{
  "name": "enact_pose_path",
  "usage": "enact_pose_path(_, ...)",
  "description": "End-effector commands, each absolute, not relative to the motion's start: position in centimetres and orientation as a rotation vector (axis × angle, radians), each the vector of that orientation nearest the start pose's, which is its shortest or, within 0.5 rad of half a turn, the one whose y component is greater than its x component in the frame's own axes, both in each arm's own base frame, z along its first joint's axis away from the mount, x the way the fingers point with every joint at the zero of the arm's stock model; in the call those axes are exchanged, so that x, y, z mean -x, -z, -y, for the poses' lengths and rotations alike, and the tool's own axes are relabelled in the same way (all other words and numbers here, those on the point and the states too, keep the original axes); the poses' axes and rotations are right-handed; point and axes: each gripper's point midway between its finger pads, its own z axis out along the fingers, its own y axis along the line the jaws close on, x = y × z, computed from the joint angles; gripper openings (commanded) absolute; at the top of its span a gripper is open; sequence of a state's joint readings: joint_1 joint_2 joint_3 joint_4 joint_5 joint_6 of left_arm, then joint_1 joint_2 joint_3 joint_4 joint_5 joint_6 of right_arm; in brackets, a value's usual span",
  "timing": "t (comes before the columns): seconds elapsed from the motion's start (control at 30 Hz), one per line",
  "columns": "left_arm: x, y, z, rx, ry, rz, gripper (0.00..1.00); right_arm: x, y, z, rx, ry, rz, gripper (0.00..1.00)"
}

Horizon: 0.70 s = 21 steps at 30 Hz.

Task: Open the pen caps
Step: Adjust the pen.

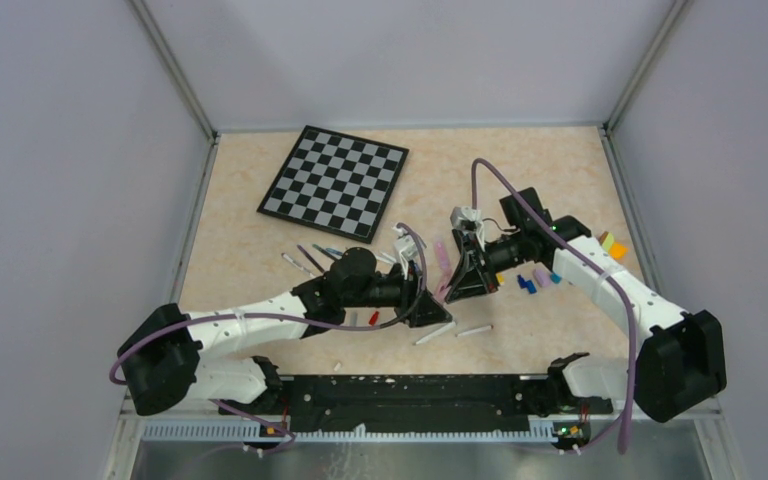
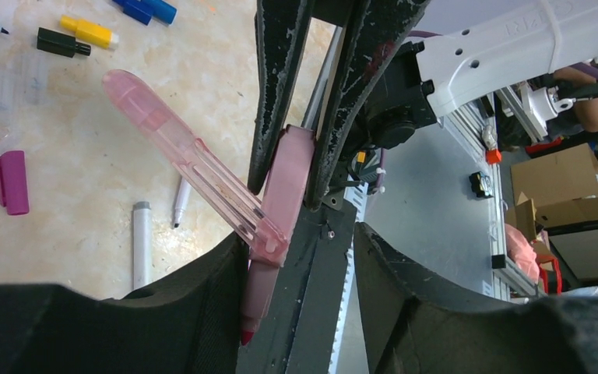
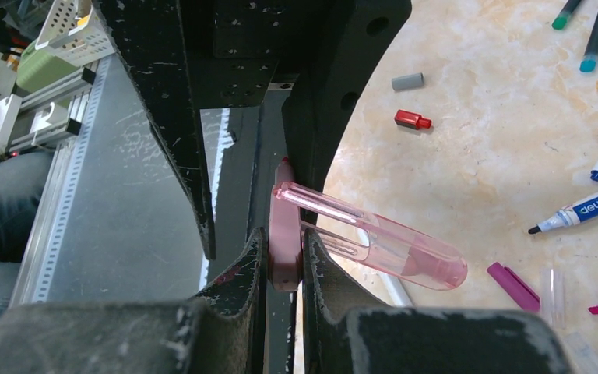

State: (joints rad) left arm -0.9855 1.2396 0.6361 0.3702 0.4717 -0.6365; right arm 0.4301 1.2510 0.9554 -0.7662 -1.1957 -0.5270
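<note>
My right gripper (image 1: 460, 285) (image 3: 284, 253) is shut on the body of a pink highlighter (image 3: 284, 234) and holds it above the table. Its clear pink cap (image 2: 175, 152) (image 3: 389, 245) is off the tip and juts out at an angle beside the body. The red tip (image 2: 245, 336) is bare. My left gripper (image 1: 428, 305) (image 2: 300, 261) faces the right one. Its jaws stand half open around the tip end, and the pen and cap rest against one finger (image 2: 202, 312). Loose caps lie on the table: purple (image 2: 12, 181), black (image 2: 62, 43), yellow (image 2: 89, 31), red (image 3: 413, 119) and grey (image 3: 407, 81).
The chessboard (image 1: 335, 182) lies at the back left. A yellow-orange block (image 1: 612, 243) sits at the right. Several pens (image 1: 310, 258) lie left of the grippers, and white ones (image 1: 455, 330) in front. Blue caps (image 1: 528, 282) are on the right. The black base rail (image 1: 410, 390) runs below.
</note>
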Motion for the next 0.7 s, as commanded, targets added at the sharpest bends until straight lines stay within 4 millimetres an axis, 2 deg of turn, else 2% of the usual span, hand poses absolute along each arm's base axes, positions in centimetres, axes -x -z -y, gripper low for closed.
enact_pose_path(0.0, -11.8, -21.9, 37.3, -0.809, 1.543, -1.824, 0.55, -15.4, -19.2, -24.2, 1.376, -1.425, -1.754, 0.0)
enact_pose_path(0.37, -11.7, -21.8, 36.5, -0.849, 1.532, -1.797, 0.59, -15.3, -19.2, -24.2, 1.374, -1.436, -1.754, 0.0)
enact_pose_path(0.67, -12.1, -21.5, 36.1, -0.833, 1.513, -1.801, 0.53, -15.2, -19.1, -24.2, 1.377, -1.438, -1.758, 0.0)
